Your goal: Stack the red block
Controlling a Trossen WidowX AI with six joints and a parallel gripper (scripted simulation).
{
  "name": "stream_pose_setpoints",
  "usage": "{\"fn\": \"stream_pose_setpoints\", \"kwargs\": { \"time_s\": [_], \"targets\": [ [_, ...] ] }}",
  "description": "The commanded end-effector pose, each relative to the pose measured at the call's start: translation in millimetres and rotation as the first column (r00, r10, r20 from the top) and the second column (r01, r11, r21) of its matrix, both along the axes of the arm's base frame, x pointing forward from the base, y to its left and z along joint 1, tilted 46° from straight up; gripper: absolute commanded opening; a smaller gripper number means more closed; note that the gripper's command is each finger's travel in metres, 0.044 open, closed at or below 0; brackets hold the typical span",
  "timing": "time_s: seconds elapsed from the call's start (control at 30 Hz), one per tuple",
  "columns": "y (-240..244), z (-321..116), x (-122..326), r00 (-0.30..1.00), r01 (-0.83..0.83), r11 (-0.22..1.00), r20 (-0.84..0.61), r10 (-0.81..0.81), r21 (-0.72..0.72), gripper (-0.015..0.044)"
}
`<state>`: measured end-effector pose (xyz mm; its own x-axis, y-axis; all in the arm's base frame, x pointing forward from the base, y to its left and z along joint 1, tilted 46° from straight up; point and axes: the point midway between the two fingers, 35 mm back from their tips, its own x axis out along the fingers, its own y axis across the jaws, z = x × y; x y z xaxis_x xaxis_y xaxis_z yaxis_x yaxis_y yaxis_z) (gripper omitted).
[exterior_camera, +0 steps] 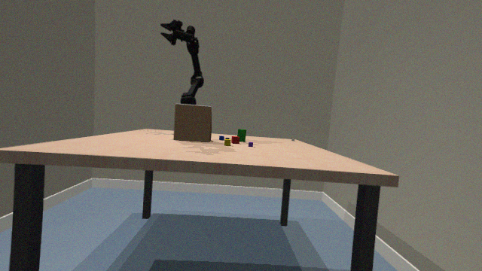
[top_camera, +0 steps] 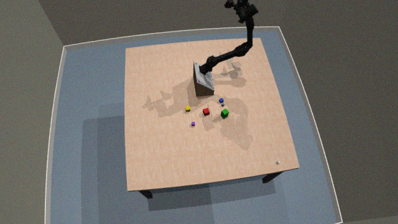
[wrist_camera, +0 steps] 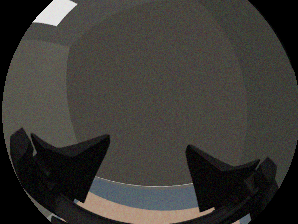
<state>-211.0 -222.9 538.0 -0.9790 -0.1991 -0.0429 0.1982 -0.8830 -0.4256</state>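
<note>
Near the far edge of the table, the arm is rising from its box pedestal, holding the gripper high above with fingers spread wide and nothing between them. Well below it, mid-table, the green tower is standing just beside the red block, apart. Only the exterior view is showing the tower's height; the wrist view is facing blank wall. Yellow, blue and purple cubes are lying around, none blocking.
</note>
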Motion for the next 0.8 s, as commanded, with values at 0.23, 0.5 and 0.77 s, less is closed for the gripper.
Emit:
{"fn": "stream_pose_setpoints", "kwargs": {
  "time_s": [0.23,0.5,0.77],
  "targets": [
    [-99,-61,44,0.937,-0.348,0.917,0.101,0.334,0.194,0.044],
    [-161,-121,113,0.814,-0.581,0.755,0.214,0.54,0.306,0.044],
    [-197,-194,197,0.597,-0.796,0.46,0.391,0.7,0.393,0.044]
  ]
}}
